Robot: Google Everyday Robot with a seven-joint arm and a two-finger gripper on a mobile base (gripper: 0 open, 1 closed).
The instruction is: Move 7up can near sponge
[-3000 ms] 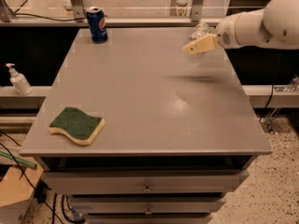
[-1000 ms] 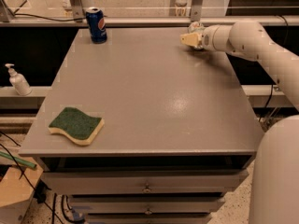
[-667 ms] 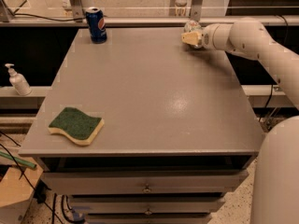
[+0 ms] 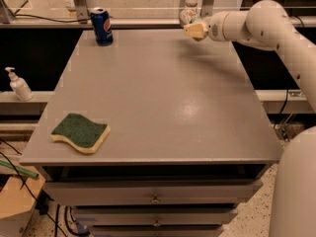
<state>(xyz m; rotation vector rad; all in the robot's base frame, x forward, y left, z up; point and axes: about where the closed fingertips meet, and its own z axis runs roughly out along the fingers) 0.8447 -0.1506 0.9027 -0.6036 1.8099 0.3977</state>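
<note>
1. Now, the table (image 4: 163, 107) is wide, and the sponge (image 4: 80, 132) lies at its near left corner, a long diagonal away.
2. The gripper (image 4: 195, 30) hovers at the far edge, right of middle; it grips the 7up can.
3. The 7up can (image 4: 187, 15) peeks out behind it, mostly hidden. I'd say carry it over near the sponge.

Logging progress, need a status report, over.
Gripper at far right edge of table, holding 7up can. Can partly hidden, far from sponge at front left. Pepsi can far left, off the direct path.
</note>
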